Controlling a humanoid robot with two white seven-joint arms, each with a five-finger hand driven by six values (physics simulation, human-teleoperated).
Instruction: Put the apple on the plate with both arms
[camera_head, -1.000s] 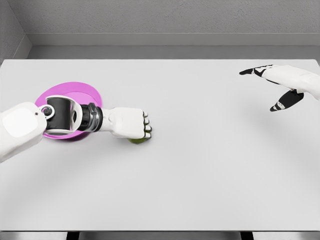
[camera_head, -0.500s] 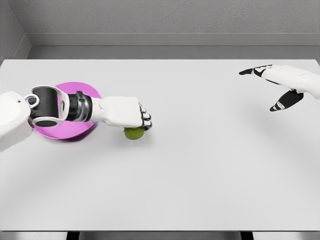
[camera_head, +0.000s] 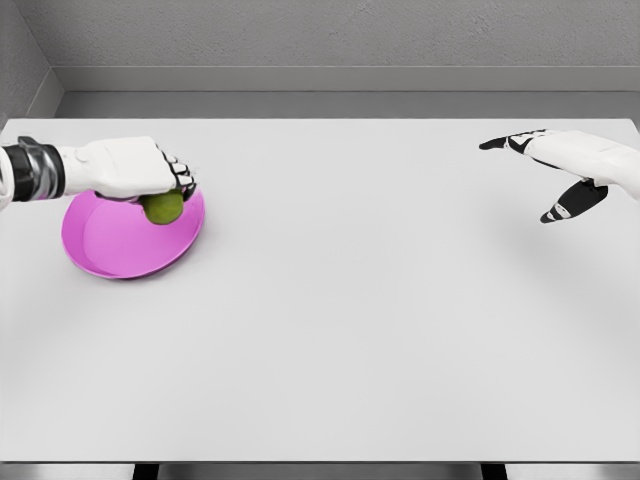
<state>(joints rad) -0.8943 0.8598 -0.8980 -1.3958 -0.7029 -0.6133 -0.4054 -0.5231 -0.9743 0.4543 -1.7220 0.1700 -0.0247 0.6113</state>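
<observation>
Over the plate (camera_head: 115, 245) | left hand (camera_head: 130, 168) clutches apple (camera_head: 163, 207) | release pending | right hand (camera_head: 560, 165) spread, idle

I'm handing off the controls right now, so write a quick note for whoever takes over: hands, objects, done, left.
Left robot hand: shut on the small round green apple, held over the right part of the shallow round magenta plate at the table's left.
Right robot hand: open, holding nothing, at the far right.
Done: apple grasped and brought over the plate.
Left: set it down and let go; whether it already touches the plate is unclear.
</observation>
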